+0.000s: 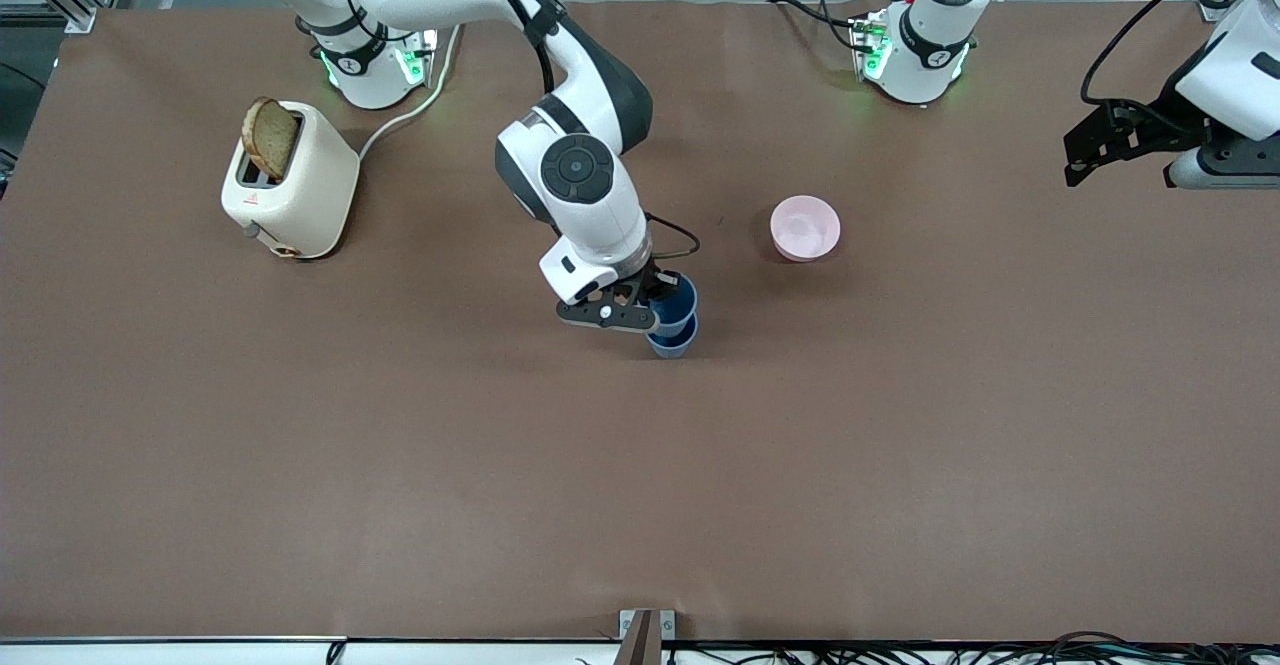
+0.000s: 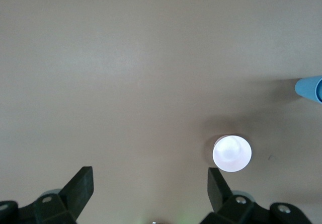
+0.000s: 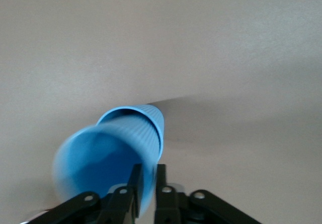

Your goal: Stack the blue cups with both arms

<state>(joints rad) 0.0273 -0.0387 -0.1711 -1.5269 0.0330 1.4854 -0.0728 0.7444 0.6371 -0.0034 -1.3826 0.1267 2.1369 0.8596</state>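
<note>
Two blue cups stand mid-table. My right gripper [image 1: 655, 307] is shut on the rim of the upper blue cup [image 1: 680, 297], which is tilted, with its base set into the lower blue cup [image 1: 672, 340] on the table. In the right wrist view my right gripper [image 3: 148, 172] pinches the wall of the held cup [image 3: 100, 158], one finger inside and one outside. The lower cup's rim [image 3: 151, 121] rings it. My left gripper [image 1: 1085, 150] is open and empty, waiting high over the left arm's end of the table. It shows in the left wrist view [image 2: 151, 183], which also catches a blue cup edge [image 2: 309, 89].
A pink bowl [image 1: 805, 228] sits beside the cups toward the left arm's end, and it looks pale in the left wrist view [image 2: 232, 153]. A cream toaster [image 1: 288, 185] holding a bread slice [image 1: 270, 137] stands toward the right arm's end, its cord running to the arm base.
</note>
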